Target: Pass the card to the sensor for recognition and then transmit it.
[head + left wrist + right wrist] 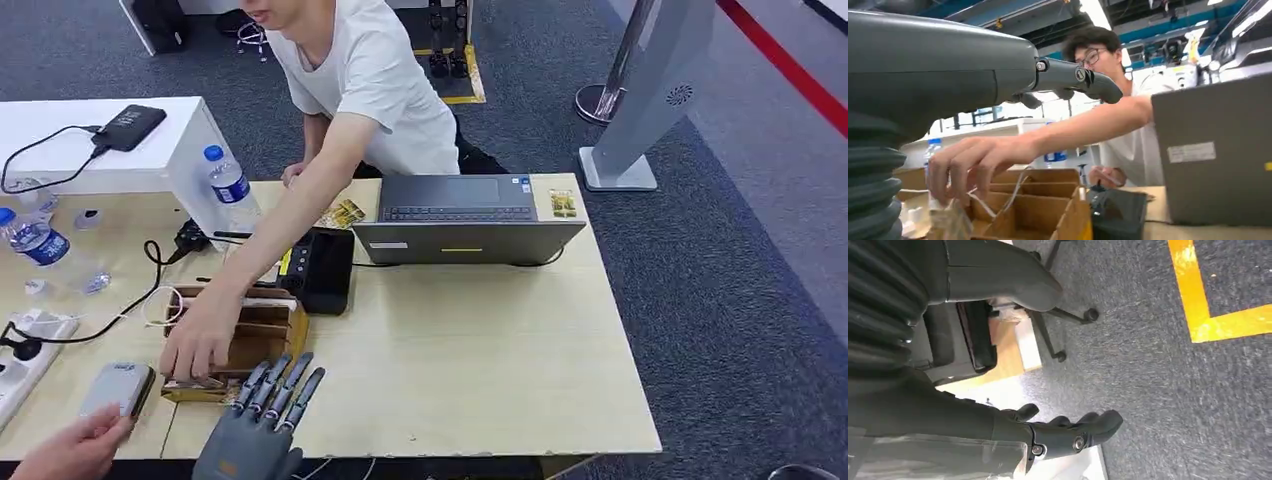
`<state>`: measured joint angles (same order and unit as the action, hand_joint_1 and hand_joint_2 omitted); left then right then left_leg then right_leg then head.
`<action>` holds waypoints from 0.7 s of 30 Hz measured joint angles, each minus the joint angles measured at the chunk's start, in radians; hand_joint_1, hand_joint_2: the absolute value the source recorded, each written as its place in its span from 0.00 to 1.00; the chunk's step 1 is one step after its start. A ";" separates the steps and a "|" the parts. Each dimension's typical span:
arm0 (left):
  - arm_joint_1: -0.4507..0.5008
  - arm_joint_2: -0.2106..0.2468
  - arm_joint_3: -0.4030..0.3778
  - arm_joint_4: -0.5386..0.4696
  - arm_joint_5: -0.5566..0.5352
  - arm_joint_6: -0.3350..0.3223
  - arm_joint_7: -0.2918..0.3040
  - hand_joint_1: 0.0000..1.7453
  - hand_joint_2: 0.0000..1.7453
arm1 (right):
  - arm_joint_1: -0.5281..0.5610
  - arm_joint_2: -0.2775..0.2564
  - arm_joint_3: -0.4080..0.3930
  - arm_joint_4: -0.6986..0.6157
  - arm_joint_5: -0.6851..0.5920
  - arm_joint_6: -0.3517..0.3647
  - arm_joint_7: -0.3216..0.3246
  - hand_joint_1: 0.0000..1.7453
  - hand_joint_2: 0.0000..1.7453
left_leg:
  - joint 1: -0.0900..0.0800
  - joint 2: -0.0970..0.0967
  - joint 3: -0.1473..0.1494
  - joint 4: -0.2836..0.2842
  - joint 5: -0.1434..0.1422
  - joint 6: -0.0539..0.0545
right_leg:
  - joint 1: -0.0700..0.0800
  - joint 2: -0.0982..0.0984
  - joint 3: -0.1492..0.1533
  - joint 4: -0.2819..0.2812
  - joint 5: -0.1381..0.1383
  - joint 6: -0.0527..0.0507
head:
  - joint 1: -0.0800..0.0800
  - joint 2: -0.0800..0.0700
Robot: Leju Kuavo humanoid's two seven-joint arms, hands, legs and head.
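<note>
Starting at the near left, a second person's hand (70,447) reaches toward a grey rectangular card-reader device (118,387) lying flat on the pale wooden table (470,370). Just right of it stands an open brown cardboard divider box (262,335); a seated person's hand (200,340) rests on its near left corner, fingering a clear-wrapped card (950,220), the task's item as judged. The robot's left hand (262,420) hovers at the table's near edge, fingers spread and empty, pointing away; the card lies just far-left of its fingertips, long axis undeterminable. Beyond the box sit a black rectangular terminal (325,268) and a grey laptop (465,222). Open tabletop extends right. The right hand (1068,432) hangs over carpet, fingers fully open, empty; the left is plainly nearer.
</note>
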<state>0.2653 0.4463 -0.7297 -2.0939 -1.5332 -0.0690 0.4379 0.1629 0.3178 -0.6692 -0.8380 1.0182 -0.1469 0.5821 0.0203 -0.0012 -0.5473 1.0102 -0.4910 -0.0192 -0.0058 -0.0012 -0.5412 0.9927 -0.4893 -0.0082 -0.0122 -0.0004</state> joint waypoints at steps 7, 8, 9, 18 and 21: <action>0.040 0.035 -0.016 -0.009 0.000 -0.003 0.035 0.00 1.00 | 0.028 0.002 0.049 -0.036 -0.013 0.006 0.003 0.00 1.00 | 0.000 0.000 -0.001 0.000 0.000 0.000 | 0.000 0.000 0.000 0.000 0.000 0.000 | 0.000 0.000; 0.044 0.036 -0.018 -0.011 0.000 -0.003 0.036 0.00 1.00 | 0.030 0.002 0.053 -0.039 -0.013 0.008 0.003 0.00 1.00 | 0.000 0.000 -0.001 0.000 0.000 0.000 | 0.000 0.000 0.000 0.000 0.000 0.000 | 0.000 0.000; 0.046 0.039 -0.020 -0.011 0.000 -0.003 0.036 0.00 1.00 | 0.032 0.002 0.058 -0.042 -0.013 0.008 0.003 0.00 1.00 | 0.000 0.000 -0.001 0.000 0.000 0.000 | 0.000 0.000 0.000 0.000 0.000 0.000 | 0.000 0.000; 0.050 0.047 -0.034 -0.018 0.000 -0.003 0.037 0.00 1.00 | 0.036 0.003 0.065 -0.051 -0.012 0.009 0.002 0.00 1.00 | 0.000 0.000 -0.001 0.000 0.000 0.000 | 0.000 0.000 0.000 0.000 0.000 0.000 | 0.000 0.000; 0.050 0.048 -0.036 -0.018 0.000 -0.003 0.038 0.00 1.00 | 0.036 0.003 0.066 -0.051 -0.012 0.009 0.002 0.00 1.00 | 0.000 0.000 -0.001 0.000 0.000 0.000 | 0.000 0.000 0.000 0.000 0.000 0.000 | 0.000 0.000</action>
<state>0.3154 0.4944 -0.7656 -2.1122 -1.5331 -0.0721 0.4757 0.1987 0.3204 -0.6035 -0.8888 1.0060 -0.1381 0.5844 0.0203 -0.0014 -0.5481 1.0104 -0.4909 -0.0191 -0.0058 -0.0015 -0.5413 0.9927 -0.4893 -0.0081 -0.0118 -0.0004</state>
